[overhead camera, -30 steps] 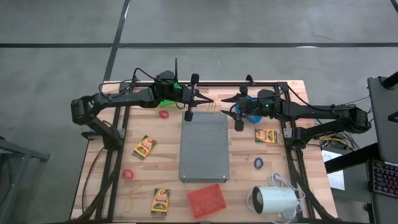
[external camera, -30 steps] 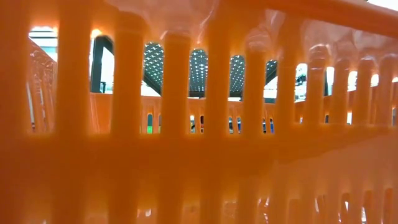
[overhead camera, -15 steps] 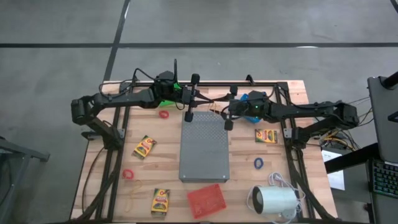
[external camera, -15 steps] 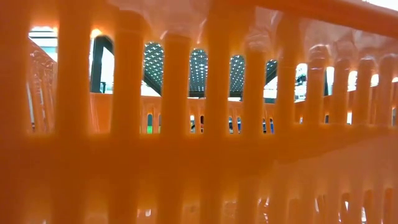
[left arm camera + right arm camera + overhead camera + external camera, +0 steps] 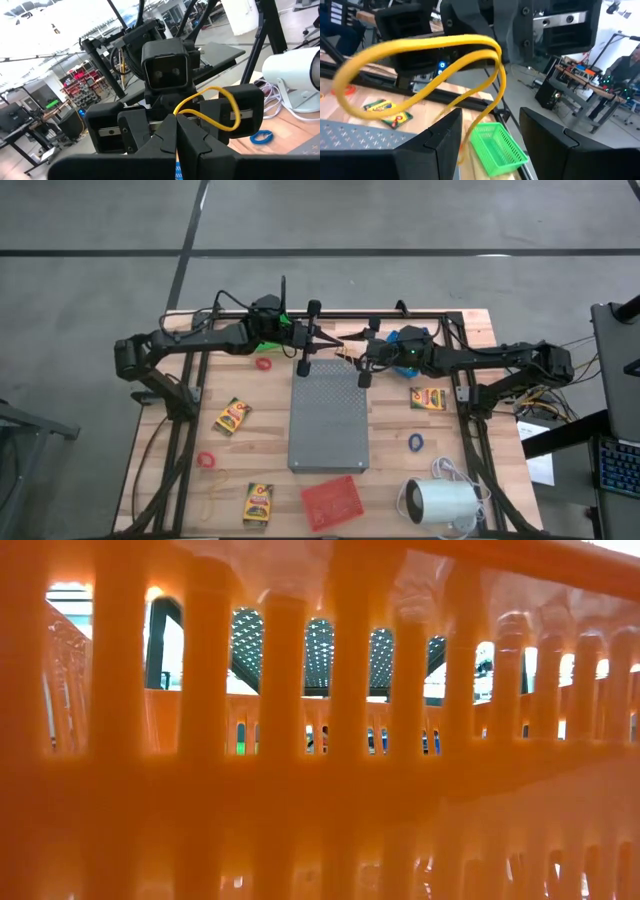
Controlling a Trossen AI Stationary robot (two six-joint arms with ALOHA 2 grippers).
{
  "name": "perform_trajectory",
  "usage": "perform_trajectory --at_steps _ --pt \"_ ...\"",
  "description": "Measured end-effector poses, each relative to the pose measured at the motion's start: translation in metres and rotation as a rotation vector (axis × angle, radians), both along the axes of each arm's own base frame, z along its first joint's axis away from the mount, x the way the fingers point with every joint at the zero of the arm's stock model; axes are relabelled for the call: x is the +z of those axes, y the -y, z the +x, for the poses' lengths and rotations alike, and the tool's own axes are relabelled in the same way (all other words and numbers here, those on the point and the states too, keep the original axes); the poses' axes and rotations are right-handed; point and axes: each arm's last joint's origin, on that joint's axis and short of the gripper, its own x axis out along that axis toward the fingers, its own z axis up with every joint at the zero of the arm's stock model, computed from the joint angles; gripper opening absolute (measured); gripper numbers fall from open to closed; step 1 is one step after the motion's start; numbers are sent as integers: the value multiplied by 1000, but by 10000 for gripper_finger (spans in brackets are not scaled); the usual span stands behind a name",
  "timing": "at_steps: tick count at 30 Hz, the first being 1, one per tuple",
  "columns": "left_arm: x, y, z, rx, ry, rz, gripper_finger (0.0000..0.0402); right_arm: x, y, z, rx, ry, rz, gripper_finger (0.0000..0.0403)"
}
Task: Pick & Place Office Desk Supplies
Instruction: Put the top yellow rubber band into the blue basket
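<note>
A: Left gripper (image 5: 338, 346) sits above the far edge of the grey perforated slab (image 5: 329, 417), fingers pinched together on a yellow rubber band (image 5: 212, 107). The band hangs off its tips as a loose loop, in the air between the two arms.

B: Right gripper (image 5: 352, 358)?

A: Jaws part open, holding nothing. It faces the left gripper nose to nose, and in the right wrist view the band (image 5: 420, 65) droops just ahead of its own fingers (image 5: 437, 137).

B: Handling?

A: I judge the band to be very light, soft and stretchy, with no stiffness. It sags and twists under its own weight. It should not be fragile, but it is likely to slip or spring away if only one strand is nipped near an edge. The free hanging part of the loop, away from the left fingertips, looks like the best place to take hold, with both strands well inside the pads.

B: Change against a second ago?

A: The right arm has reached across towards the left. Its gripper was nearer the crayon box (image 5: 428, 397) on the right side and now stands beside the left fingertips. The left arm has hardly shifted and its pinch is unchanged. The table items are unmoved: the other crayon boxes (image 5: 232, 416), the red ring (image 5: 264, 363), the blue ring (image 5: 415, 442) and the red basket (image 5: 332, 501).

B: Low view?

A: It is blocked by orange basket slats (image 5: 300, 790), so nothing useful.
</note>
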Motion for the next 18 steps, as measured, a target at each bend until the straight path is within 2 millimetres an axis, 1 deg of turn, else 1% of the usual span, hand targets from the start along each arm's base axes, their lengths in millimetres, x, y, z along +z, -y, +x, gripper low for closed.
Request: perform_trajectory --at_steps 10,18 --pt "0 0 0 0 3 4 2 5 0 1 3 51 -20 186" --pt "1 0 0 0 6 5 2 5 0 1 11 53 -22 156"
